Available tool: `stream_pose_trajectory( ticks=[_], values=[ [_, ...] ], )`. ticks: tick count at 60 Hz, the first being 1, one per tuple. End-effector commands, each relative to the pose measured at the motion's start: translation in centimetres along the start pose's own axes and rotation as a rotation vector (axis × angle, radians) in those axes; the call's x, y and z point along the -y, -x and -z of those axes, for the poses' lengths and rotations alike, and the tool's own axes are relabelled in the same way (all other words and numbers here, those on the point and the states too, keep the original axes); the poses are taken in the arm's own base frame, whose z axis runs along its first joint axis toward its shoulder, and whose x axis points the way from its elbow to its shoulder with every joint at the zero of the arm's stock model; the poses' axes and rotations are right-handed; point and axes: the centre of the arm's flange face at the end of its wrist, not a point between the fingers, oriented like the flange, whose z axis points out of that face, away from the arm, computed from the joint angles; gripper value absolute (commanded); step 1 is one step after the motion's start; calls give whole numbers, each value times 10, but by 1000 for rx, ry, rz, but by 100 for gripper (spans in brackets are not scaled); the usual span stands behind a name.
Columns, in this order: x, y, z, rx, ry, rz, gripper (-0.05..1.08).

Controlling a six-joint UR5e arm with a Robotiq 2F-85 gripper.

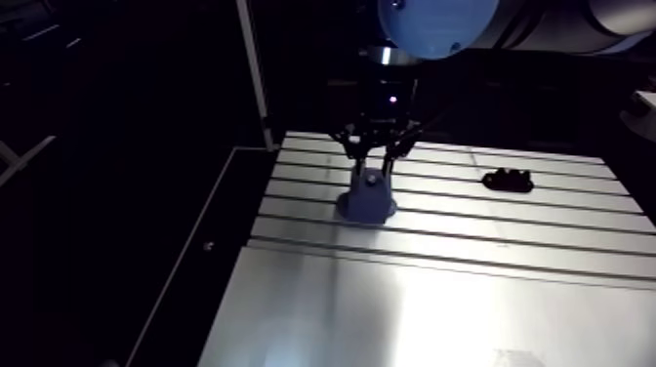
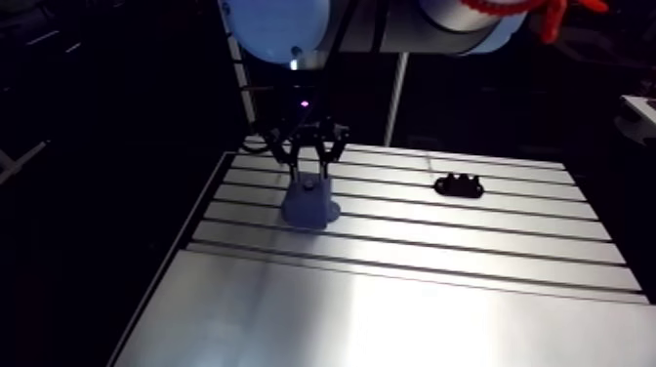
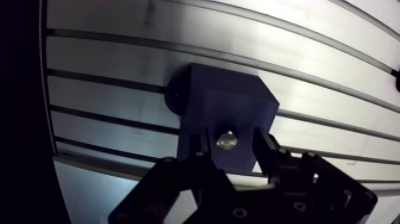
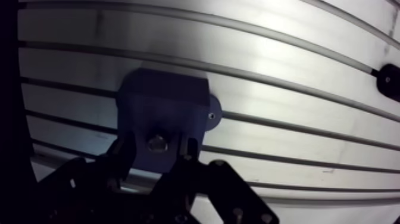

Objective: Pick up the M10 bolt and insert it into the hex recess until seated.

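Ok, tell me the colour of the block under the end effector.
The block is dark blue, clearest in the wrist view.

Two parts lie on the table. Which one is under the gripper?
The blue block, with the bolt in it, sits under the open gripper. The black part lies apart from it.

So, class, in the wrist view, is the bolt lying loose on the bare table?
No: the bolt sits in the blue block, between the fingers of the gripper.
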Motion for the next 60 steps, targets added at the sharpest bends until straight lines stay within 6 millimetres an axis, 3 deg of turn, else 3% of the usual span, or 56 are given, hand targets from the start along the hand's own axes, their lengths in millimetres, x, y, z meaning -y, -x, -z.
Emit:
stream_pose_trajectory(
  ticks=[1,60],
  values=[
    [2,1,-3,5,-5,-9,50],
    [0,2,-5,9,-7,-19,58]
  ],
)
